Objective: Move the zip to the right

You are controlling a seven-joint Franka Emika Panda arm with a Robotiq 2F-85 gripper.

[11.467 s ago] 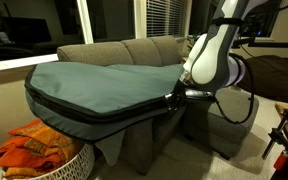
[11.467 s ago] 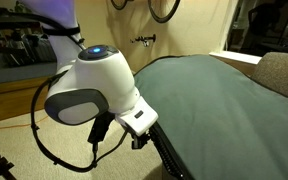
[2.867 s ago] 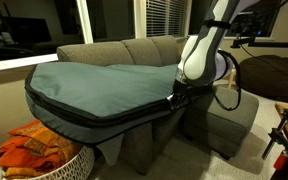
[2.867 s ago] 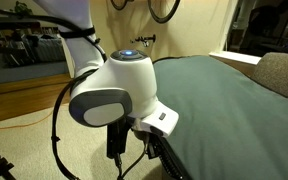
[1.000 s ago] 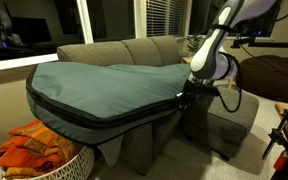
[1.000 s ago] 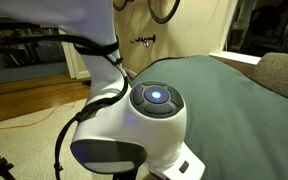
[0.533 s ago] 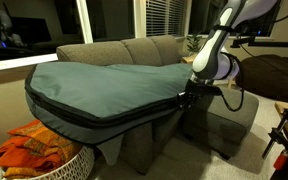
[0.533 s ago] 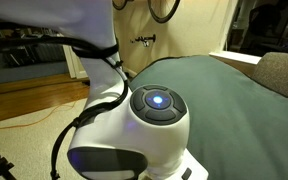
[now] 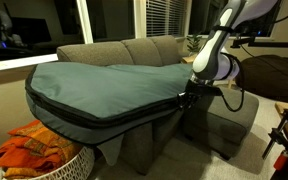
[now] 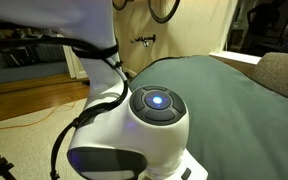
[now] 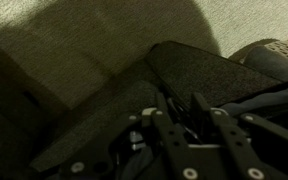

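At the corner of the teal-grey bag (image 9: 104,80) on the sofa (image 9: 134,50), the hand (image 9: 187,97) hangs where the zip (image 9: 180,99) seems to sit, just at its fingertips, the black zipper band (image 9: 94,118) stretching away leftward in an exterior view; whether the hand is open or closed cannot be told.

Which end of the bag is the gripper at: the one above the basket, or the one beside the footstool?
The end beside the grey footstool: the gripper is at the black zipper band there, across the bag from the basket.
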